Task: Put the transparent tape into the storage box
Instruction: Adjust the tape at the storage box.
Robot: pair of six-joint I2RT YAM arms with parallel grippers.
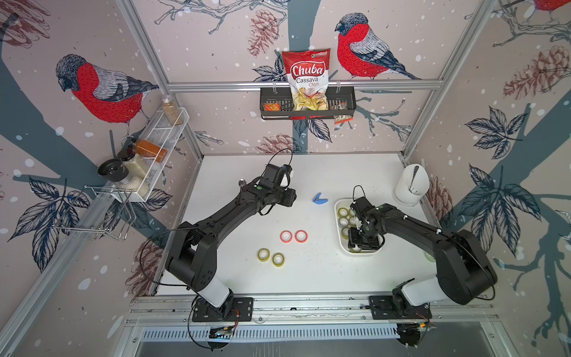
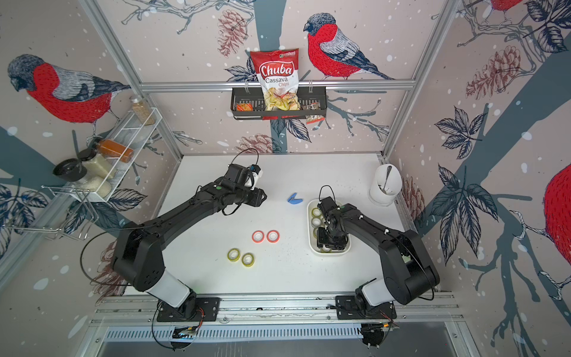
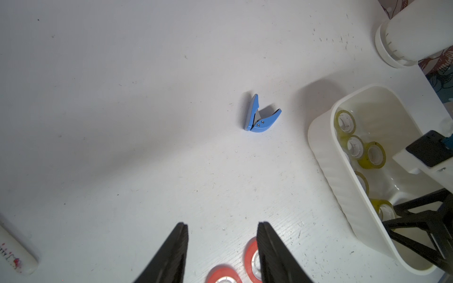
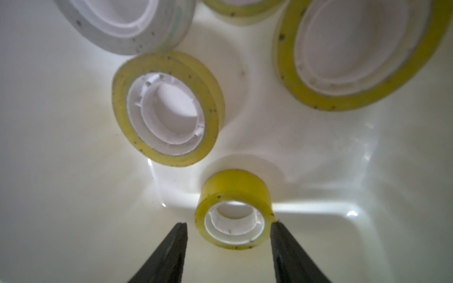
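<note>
Right end effector hanging in storage box, jaws apart, loose around tape roll. Left end effector open, empty. Roll seeming light, stiff, slippery; pinching outer sides best.

Left arm: extended forward from its base and angled inward toward the centre, with the wrist held above the worktop. Left end effector: jaws stand apart, black tapered fingers angled down at the surface. Right arm: elbow bent, forearm reaching inward, wrist turned steeply downward. Right end effector: lowered, jaws stand apart.
</note>
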